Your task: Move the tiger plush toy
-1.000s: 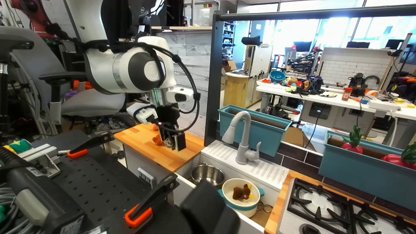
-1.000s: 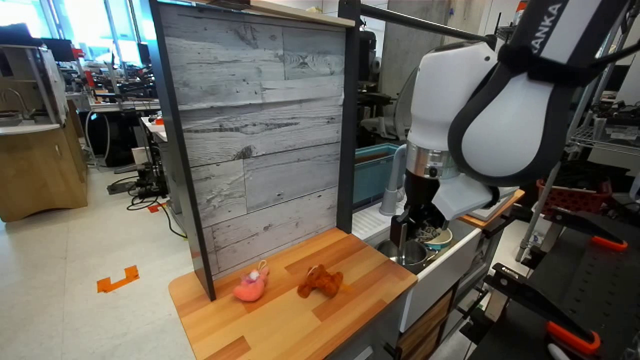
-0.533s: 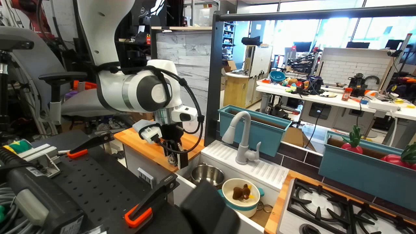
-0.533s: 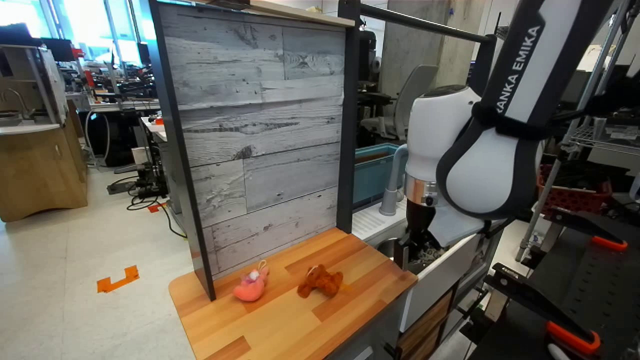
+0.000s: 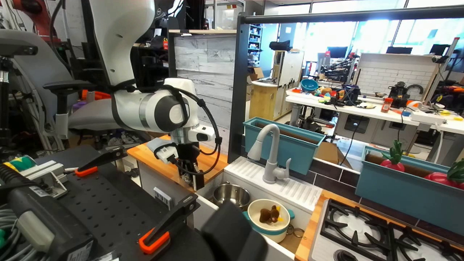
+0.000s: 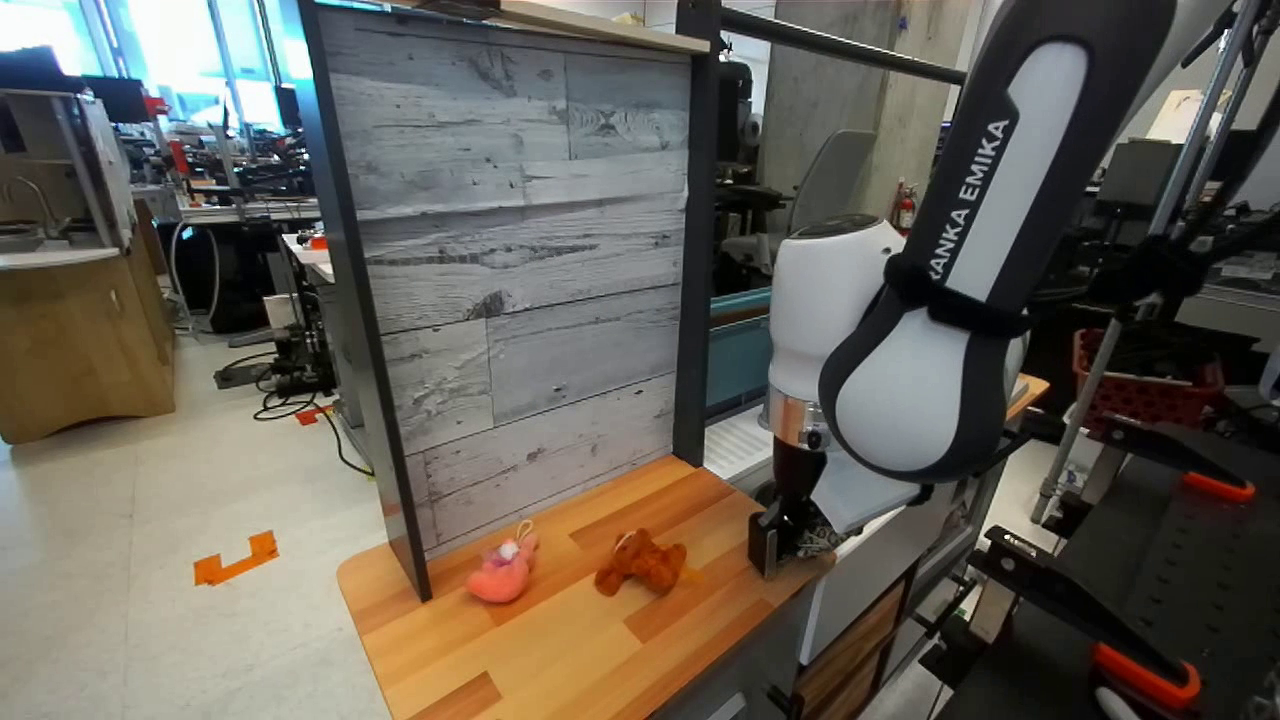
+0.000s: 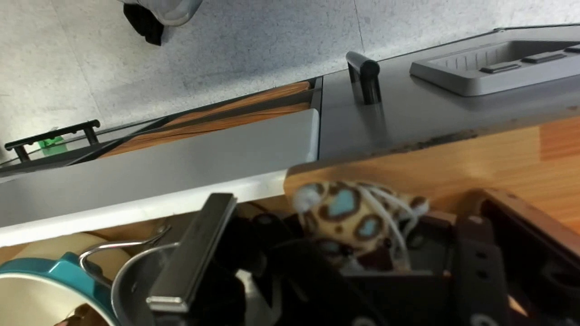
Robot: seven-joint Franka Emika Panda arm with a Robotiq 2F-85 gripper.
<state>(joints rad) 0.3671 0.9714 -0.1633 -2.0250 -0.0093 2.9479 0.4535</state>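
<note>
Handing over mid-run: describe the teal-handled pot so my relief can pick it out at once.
In an exterior view, start at the gray faucet and drop down into the white-walled sink. The teal-handled pot stands there on the side toward the stove. Unlike the steel pot beside it, it is cream inside and holds a brown toy.

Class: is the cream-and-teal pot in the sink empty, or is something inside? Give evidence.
Not empty: in an exterior view, a brown toy lies inside the pot. The wrist view also shows brown there.
</note>
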